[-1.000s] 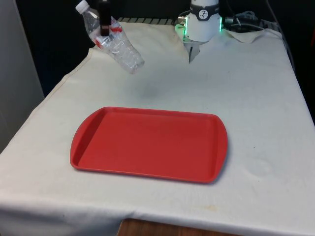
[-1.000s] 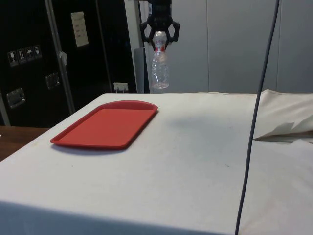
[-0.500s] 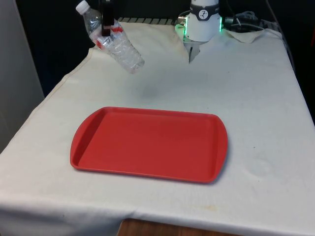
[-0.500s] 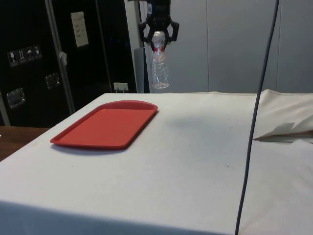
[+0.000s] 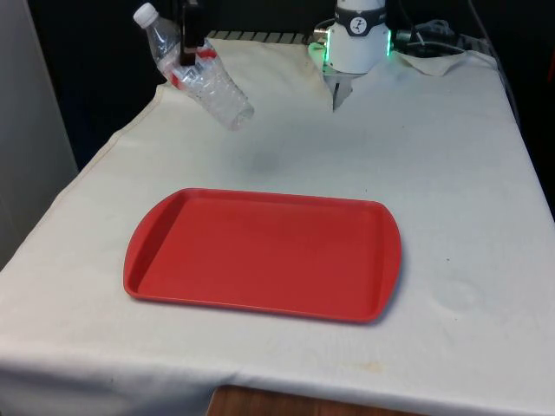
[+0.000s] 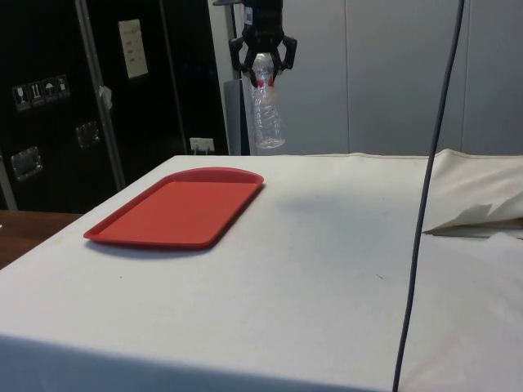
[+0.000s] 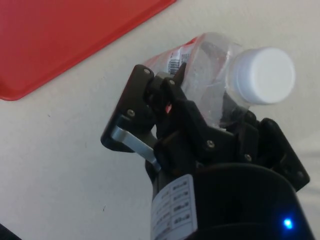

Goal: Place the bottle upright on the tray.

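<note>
**Bottle held in the air beyond the tray**

The gripper [image 5: 186,54] is closed on a clear plastic bottle [image 5: 204,78], its black fingers clamped across the upper body near the red label band. In the side view the gripper [image 6: 262,69] hangs high above the table, and the bottle [image 6: 266,114] dangles below it with its base clear of the cloth. In the wrist view the fingers [image 7: 150,107] press in on either side of the bottle [image 7: 215,75], and the white cap [image 7: 263,75] juts out past them.

The bottle is tilted, not upright: in the front view its white cap [image 5: 146,13] points toward 10 o'clock and its base toward 4 o'clock.

From the bottle, the red tray [image 5: 260,256] lies toward 5 o'clock in the front view, flat on the white cloth [image 5: 451,173] and well apart from the bottle, nearer the camera. In the side view the tray [image 6: 176,208] sits toward 7 o'clock of the bottle. Nothing rests on the tray. In the wrist view a corner of the tray [image 7: 60,35] shows beyond the fingers, with bare cloth [image 7: 65,170] between it and the gripper.
</note>
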Tool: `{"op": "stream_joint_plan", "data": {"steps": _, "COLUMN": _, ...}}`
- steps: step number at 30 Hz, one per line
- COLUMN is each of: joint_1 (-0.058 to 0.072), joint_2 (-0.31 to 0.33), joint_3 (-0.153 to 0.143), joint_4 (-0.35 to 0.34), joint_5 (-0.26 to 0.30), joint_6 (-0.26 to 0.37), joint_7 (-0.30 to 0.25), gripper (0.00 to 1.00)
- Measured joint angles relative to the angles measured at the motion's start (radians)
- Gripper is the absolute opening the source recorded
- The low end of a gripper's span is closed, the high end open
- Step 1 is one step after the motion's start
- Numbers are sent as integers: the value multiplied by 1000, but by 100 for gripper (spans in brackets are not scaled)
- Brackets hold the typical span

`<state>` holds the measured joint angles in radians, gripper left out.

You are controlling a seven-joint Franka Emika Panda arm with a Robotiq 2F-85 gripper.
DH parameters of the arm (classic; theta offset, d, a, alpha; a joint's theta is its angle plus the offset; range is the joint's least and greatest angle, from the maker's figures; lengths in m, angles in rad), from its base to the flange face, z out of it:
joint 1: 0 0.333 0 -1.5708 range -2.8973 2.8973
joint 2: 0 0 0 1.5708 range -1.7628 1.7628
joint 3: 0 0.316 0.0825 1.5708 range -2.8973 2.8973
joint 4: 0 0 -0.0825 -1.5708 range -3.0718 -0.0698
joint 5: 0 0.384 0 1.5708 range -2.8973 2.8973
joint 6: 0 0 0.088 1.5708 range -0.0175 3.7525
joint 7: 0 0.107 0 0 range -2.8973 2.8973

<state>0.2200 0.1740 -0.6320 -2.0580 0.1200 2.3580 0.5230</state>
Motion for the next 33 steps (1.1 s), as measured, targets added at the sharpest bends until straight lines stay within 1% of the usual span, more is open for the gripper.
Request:
{"op": "stream_joint_plan", "data": {"steps": 14, "joint_1": -1, "joint_2": 1, "joint_3": 1, "joint_4": 2, "joint_5": 5, "joint_6": 0, "joint_7": -95, "gripper": 34}}
{"op": "stream_joint_plan", "data": {"steps": 16, "joint_1": -1, "joint_2": 1, "joint_3": 1, "joint_4": 2, "joint_5": 5, "joint_6": 0, "joint_7": -95, "gripper": 34}}
{"op": "stream_joint_plan", "data": {"steps": 17, "joint_1": -1, "joint_2": 1, "joint_3": 1, "joint_4": 3, "joint_5": 7, "joint_6": 0, "joint_7": -110, "gripper": 34}}
{"op": "stream_joint_plan", "data": {"steps": 23, "joint_1": -1, "joint_2": 4, "joint_3": 2, "joint_4": 6, "joint_5": 12, "joint_6": 1, "joint_7": -156, "gripper": 34}}
{"op": "stream_joint_plan", "data": {"steps": 26, "joint_1": -1, "joint_2": 5, "joint_3": 2, "joint_4": 6, "joint_5": 13, "joint_6": 1, "joint_7": -163, "gripper": 34}}
{"op": "stream_joint_plan", "data": {"steps": 33, "joint_1": -1, "joint_2": 8, "joint_3": 3, "joint_4": 9, "joint_5": 16, "joint_6": 1, "joint_7": -220, "gripper": 34}}
